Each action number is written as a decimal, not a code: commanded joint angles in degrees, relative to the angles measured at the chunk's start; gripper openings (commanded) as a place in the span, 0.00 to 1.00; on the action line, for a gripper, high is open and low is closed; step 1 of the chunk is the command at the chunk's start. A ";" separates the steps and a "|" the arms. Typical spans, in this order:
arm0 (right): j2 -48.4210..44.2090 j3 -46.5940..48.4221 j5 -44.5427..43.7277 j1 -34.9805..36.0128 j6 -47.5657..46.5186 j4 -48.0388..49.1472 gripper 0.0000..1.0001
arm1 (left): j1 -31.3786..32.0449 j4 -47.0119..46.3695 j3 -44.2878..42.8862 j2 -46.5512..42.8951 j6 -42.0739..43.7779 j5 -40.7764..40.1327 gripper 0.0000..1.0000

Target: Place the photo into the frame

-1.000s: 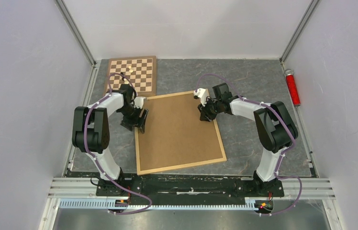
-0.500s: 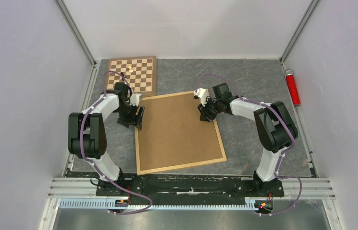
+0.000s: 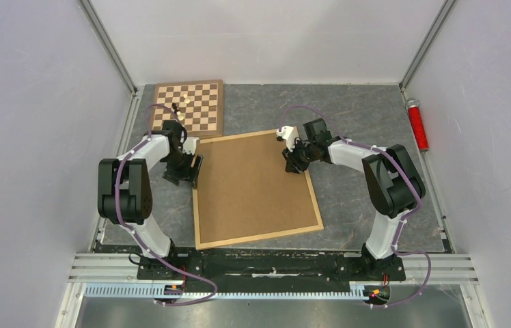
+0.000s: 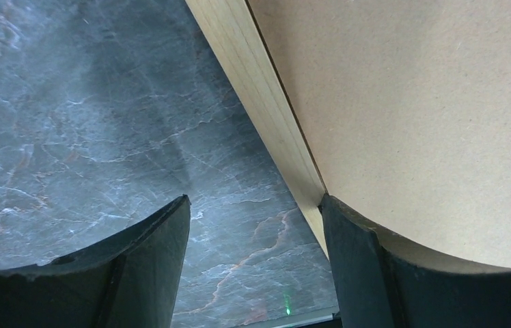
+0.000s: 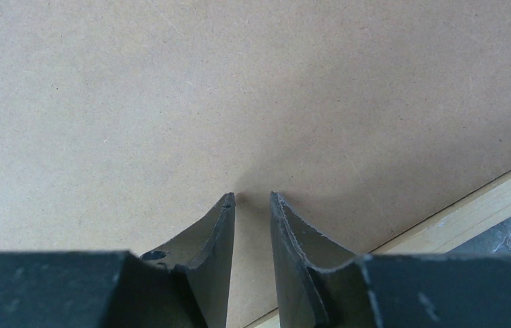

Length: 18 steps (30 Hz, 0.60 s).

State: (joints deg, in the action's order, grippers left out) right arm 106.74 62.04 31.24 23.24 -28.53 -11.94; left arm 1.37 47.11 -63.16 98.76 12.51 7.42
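We take the frame (image 3: 259, 236) as our landmark. It lies flat on the table (image 3: 369, 116) with its long axis running from the arm bases toward the far wall, twisted a little. The brown backing board (image 3: 256, 188) fills it.

We cannot see the photo in any view, so we cannot tell whether it lies under the board or somewhere else.

The left gripper (image 3: 186, 172) sits at the frame's left edge, near its far corner. Its jaws stand wide apart and hold nothing. In the wrist view the light wood border (image 4: 271, 116) runs up between the fingers. One finger (image 4: 150, 253) is outside the frame over the table, and the other (image 4: 348, 253) is over the board. The jaws therefore straddle that edge, crosswise to it.

The right gripper (image 3: 294, 164) is over the board just inside the frame's right edge, toward the far corner. Its fingers (image 5: 218, 239) are drawn close, leaving a narrow gap. The tips are down at the board, and we see nothing gripped.

In our judgement, the next move depends on that left edge. It already lies between the left jaws, so the left arm is better placed to take it. The chessboard (image 3: 191, 106) lies beyond the frame's far left corner.
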 commanded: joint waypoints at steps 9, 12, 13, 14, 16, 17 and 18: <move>4.77 -3.26 -1.44 0.74 1.39 -11.15 0.28 | 0.13 -1.76 1.72 2.67 0.99 0.15 0.76; 4.85 -3.15 -1.43 0.71 1.38 -11.12 0.28 | 0.15 -1.94 1.89 3.16 0.58 0.53 0.75; 4.92 -3.03 -1.38 0.76 1.46 -11.17 0.28 | 0.21 -1.95 1.90 3.24 0.55 0.58 0.75; 4.84 -3.04 -1.32 0.71 1.40 -11.21 0.28 | 0.21 -2.05 1.98 3.44 0.49 0.46 0.75; 4.88 -3.10 -1.41 0.75 1.38 -11.21 0.28 | 0.21 -2.41 2.07 3.62 0.21 0.65 0.75; 4.81 -3.12 -1.45 0.74 1.38 -11.21 0.28 | 0.34 -2.44 2.07 3.79 0.13 0.81 0.75; 4.87 -3.07 -1.42 0.75 1.38 -11.19 0.28 | 0.45 -2.38 2.07 3.93 0.09 0.61 0.75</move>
State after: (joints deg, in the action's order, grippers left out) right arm 106.74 62.04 31.24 23.24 -28.53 -11.94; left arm 1.32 46.63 -62.35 99.98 12.47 9.13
